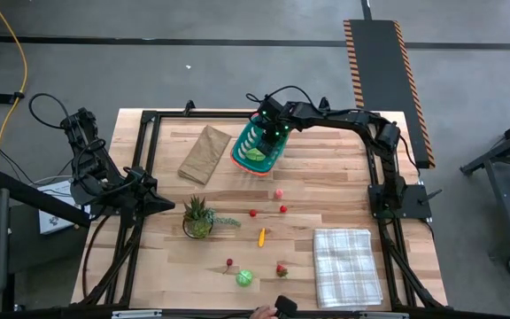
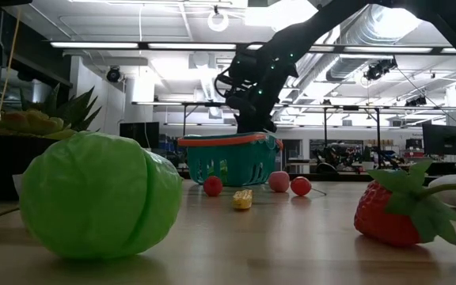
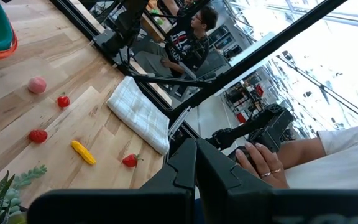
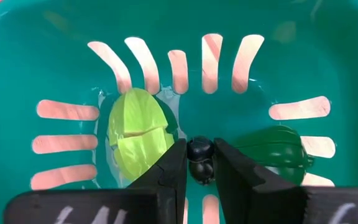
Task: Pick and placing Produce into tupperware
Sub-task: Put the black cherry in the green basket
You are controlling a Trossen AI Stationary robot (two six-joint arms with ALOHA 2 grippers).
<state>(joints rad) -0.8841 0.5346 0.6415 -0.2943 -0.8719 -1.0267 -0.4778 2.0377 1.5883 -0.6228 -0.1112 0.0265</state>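
- Step in hand: placement. Right tool (image 4: 201, 163) is low inside the tupperware (image 1: 237, 152), far-centre on the bench (image 1: 326, 190), fingers clamped on a small dark round piece (image 4: 200, 160) just above the basket floor.
- Judgement: next move calls for spreading the fingers to drop the piece, then a straight lift clear of the orange-red rim before travel to the loose produce.
- Tupperware contents (right wrist view): light-green leafy piece (image 4: 137, 132) on the floor; dark-green piece (image 4: 277, 149) on the other side of the tool. Both lie flat, apart from each other.
- Left tool (image 3: 196, 163): fingers together, nothing held; parked at bench left edge, idle.
- Loose produce, near half of bench: pink piece (image 1: 278, 192), two red pieces (image 1: 253, 213) (image 1: 283, 209), yellow-orange piece (image 1: 261, 236), strawberry (image 1: 282, 269), green cabbage (image 1: 244, 278), small red piece (image 1: 229, 262).
- Not for pickup: potted plant (image 1: 197, 215), paper bag (image 1: 204, 152), checked cloth (image 1: 347, 264).
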